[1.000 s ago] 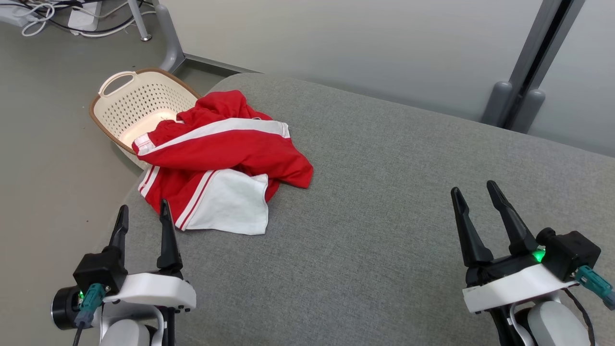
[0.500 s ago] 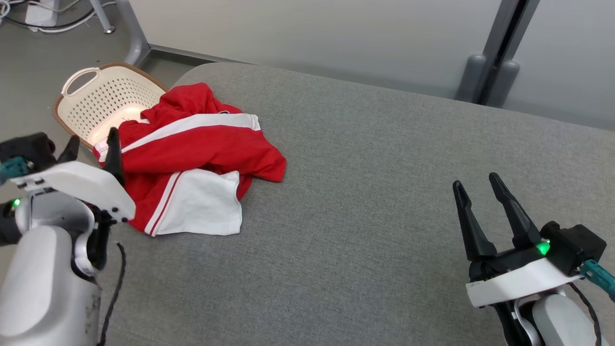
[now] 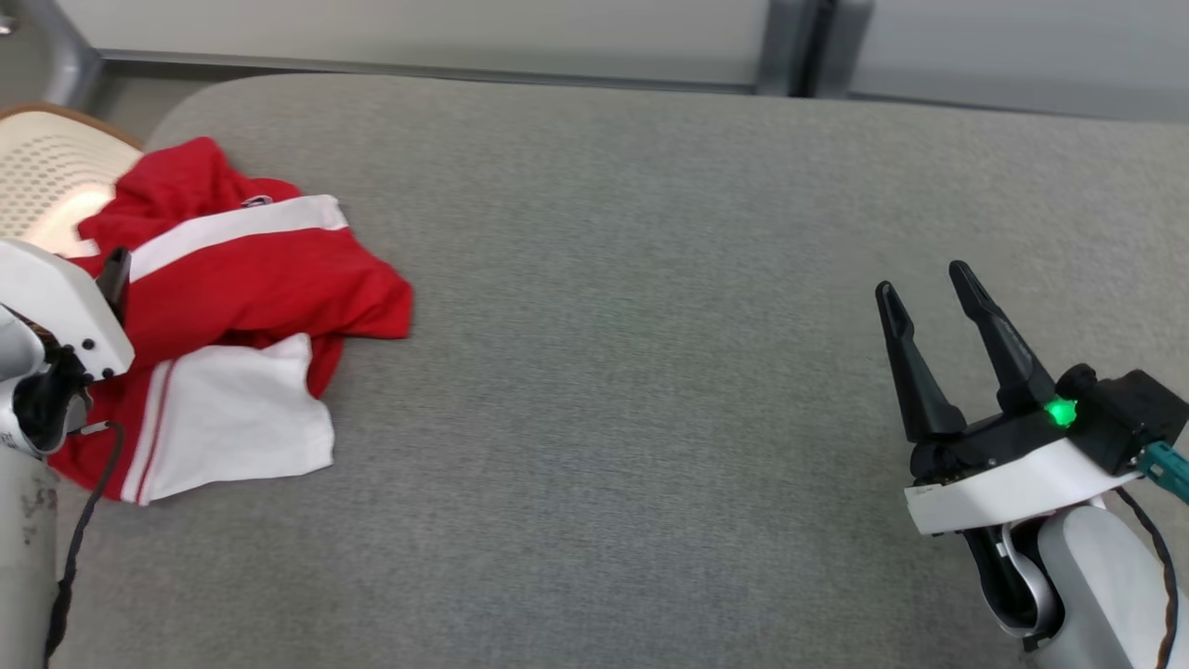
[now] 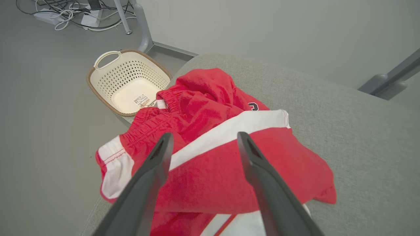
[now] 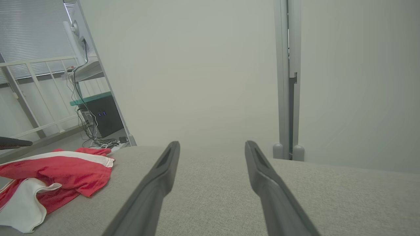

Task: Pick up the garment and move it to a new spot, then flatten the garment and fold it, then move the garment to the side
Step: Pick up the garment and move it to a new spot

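Moved since earlier: the left gripper (image 4: 204,134) has swung up from its rest pose to hang over the garment (image 3: 251,288). The head camera has turned too, so the whole picture has slid sideways. The crumpled heap itself keeps the same shape.
Done so far: nothing of the task, judging by the untouched heap.
Left to do: the pick-up and move to a new spot, then the flattening, the fold and the shift aside.
Garment: red shorts with white stripes and a white panel, bunched on the grey cushion (image 3: 650,325). They lie at the cushion corner next to the basket (image 4: 141,75), with the elastic waistband nearest the basket rim.
Left gripper: jaws spread fully, holding nothing, pointing forward and down at the garment from its near left side.
Garment against left gripper: in the left wrist view the white stripe and the red fold lie between and beneath the two fingers. Whether the tips touch the cloth cannot be told; they look just above it.
Right gripper (image 3: 920,279): jaws wide apart and empty, over bare cushion well away from the basket and well apart from the garment.
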Controlling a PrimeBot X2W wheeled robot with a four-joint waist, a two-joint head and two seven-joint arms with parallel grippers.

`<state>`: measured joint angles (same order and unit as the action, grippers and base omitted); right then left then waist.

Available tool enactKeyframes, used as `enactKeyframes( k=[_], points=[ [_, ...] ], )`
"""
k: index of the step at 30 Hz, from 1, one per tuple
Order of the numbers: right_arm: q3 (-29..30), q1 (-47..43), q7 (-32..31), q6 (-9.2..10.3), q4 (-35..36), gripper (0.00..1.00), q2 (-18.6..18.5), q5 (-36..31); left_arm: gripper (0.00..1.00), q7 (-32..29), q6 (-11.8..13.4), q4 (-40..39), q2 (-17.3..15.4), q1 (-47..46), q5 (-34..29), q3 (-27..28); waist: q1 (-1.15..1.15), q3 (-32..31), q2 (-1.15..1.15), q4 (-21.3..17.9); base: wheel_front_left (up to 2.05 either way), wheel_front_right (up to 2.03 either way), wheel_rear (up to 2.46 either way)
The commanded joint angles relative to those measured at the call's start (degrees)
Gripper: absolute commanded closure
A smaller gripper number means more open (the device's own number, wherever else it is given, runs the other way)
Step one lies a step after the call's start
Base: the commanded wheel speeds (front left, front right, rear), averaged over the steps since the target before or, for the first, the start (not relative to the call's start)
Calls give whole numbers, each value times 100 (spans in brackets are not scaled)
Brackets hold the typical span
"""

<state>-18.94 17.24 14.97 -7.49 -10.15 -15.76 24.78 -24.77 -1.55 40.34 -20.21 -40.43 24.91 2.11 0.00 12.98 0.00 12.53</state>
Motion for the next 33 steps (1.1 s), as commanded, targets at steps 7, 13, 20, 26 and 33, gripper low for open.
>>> enactKeyframes(
  k=[7, 13, 20, 26, 33],
  points=[
    [-62, 198, 33, 0, -47, 0, -57, 87, 0, -527, -238, 909, -426, -328, 118, -28, 0, 429, 0, -696, 0, 0, 0],
    [-33, 182, 33, 0, -80, 0, -34, 97, 53, -717, -286, 1337, -635, -289, 69, -120, 0, 374, 0, -818, 0, 0, 0],
    [22, 128, 33, 0, -118, 0, 35, 44, 100, -391, -352, 1322, -708, -369, 32, -196, 0, 232, 0, -779, 0, 0, 0],
    [90, 1, 33, 0, -159, 0, 157, 25, 100, -173, -486, 904, -704, -467, -53, -454, 0, -166, 0, -735, 0, 0, 0],
    [276, -267, 33, 0, -193, 0, 354, -17, 100, -278, -581, -352, -565, -514, 145, -828, 0, -690, 0, -916, 0, 0, 0]
  ],
)
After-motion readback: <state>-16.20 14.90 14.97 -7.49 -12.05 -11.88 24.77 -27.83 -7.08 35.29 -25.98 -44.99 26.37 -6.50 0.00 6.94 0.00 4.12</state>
